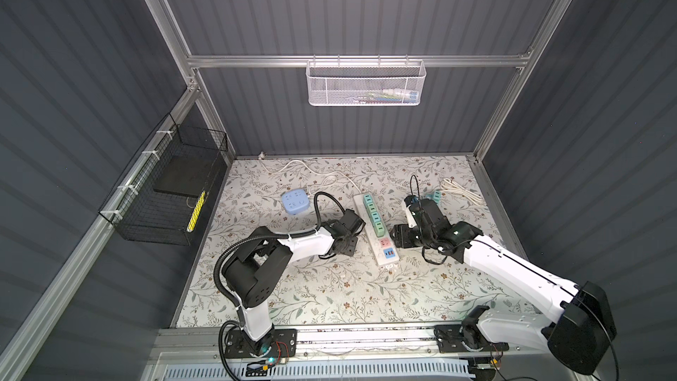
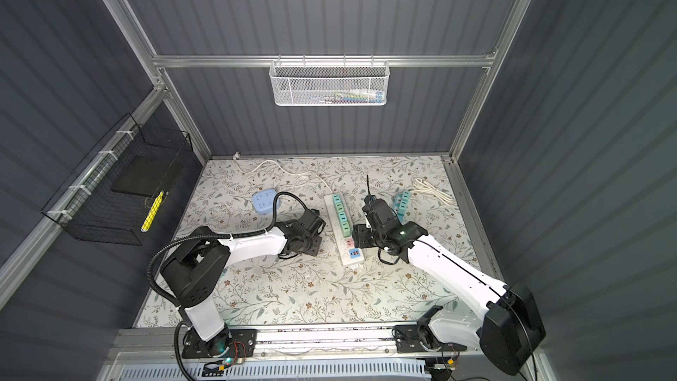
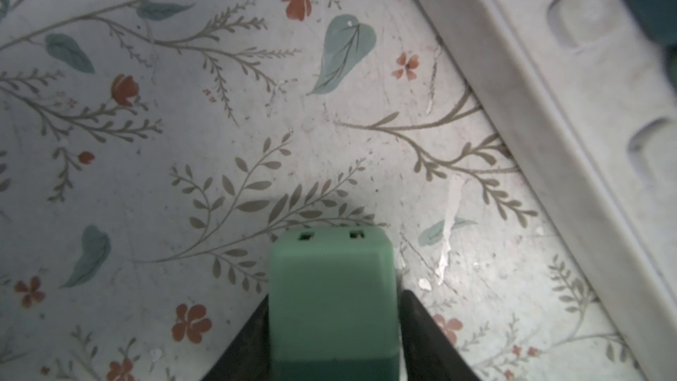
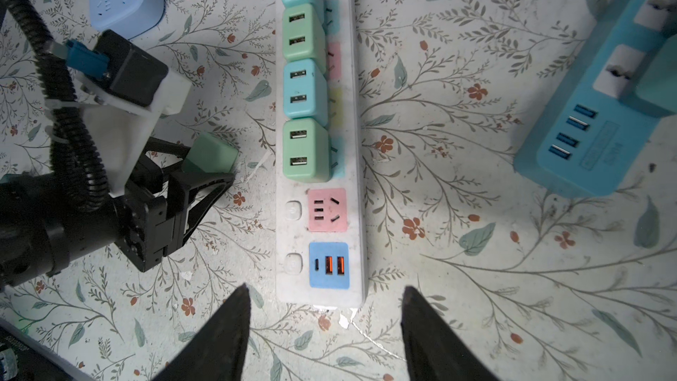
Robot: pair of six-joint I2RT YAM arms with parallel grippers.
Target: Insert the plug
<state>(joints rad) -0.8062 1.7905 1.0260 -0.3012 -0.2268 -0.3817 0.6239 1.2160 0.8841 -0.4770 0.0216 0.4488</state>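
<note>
A green plug (image 3: 331, 287), a boxy charger with two slots on its face, sits between the black fingers of my left gripper (image 3: 333, 296), which is closing on it just above the floral table. In the right wrist view the same green plug (image 4: 210, 157) hangs left of the white power strip (image 4: 355, 141). Several green and blue plugs fill the strip's far sockets. Its pink socket (image 4: 327, 210) and blue USB panel (image 4: 329, 264) are bare. My right gripper (image 4: 326, 288) is open over the strip's near end, holding nothing.
A light-blue power cube (image 1: 295, 202) lies at the back left. A blue power strip (image 4: 593, 104) and a coiled white cord (image 1: 461, 190) lie at the back right. A black wire basket (image 1: 165, 192) hangs on the left wall, a white mesh basket (image 1: 366, 84) on the back wall.
</note>
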